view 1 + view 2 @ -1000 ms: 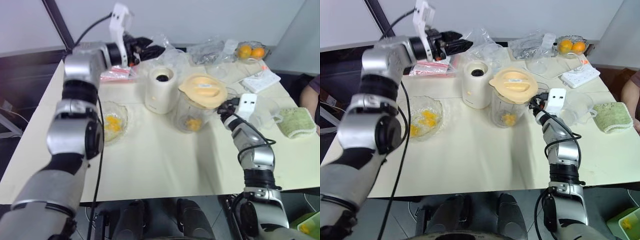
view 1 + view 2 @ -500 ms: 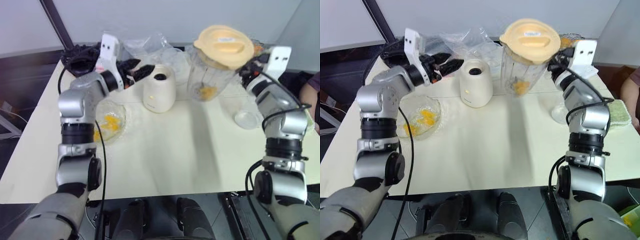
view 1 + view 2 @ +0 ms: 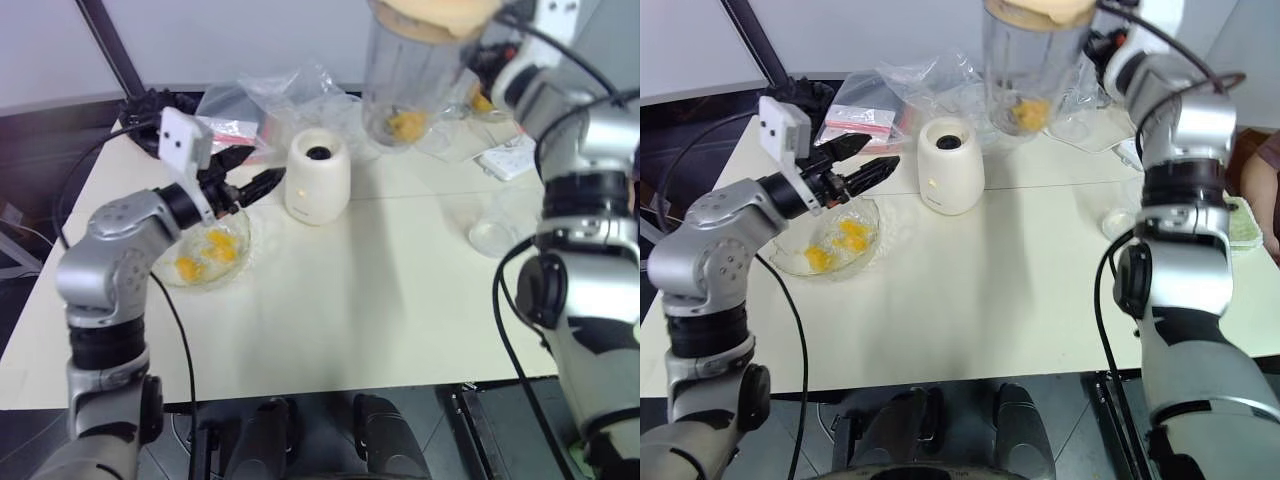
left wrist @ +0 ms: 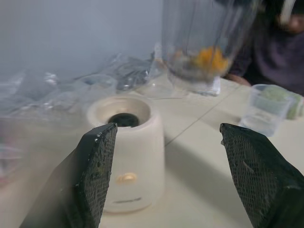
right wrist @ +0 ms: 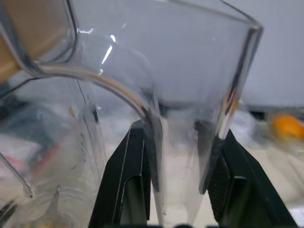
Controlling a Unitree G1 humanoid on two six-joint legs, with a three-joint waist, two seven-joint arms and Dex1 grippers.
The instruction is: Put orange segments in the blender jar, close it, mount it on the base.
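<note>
The blender jar point(image 3: 405, 75) hangs high in the air above the back of the table, to the right of the base. A pale orange lid point(image 3: 432, 10) sits on top of it. Orange segments point(image 3: 405, 124) lie at its bottom. My right gripper point(image 5: 178, 159) is shut on the jar's clear side handle point(image 5: 156, 142). The cream-white base point(image 3: 318, 178) stands on the table with its dark socket facing up. My left gripper point(image 3: 262, 172) is open and holds nothing. It hovers level just left of the base, above a glass bowl point(image 3: 238, 215) that holds more orange segments point(image 3: 220, 247).
Crumpled plastic bags point(image 3: 290, 92) lie at the back of the table. A small clear cup point(image 3: 493, 225) stands at the right, with a white power strip point(image 3: 515, 158) behind it and a green cloth point(image 3: 1245, 222) at the right edge. A person's dark sleeve point(image 4: 280, 52) shows beyond the table.
My right arm has lifted the jar from the table to high above it. My left arm has drawn back and down, from the bags at the back to beside the base over the bowl.
</note>
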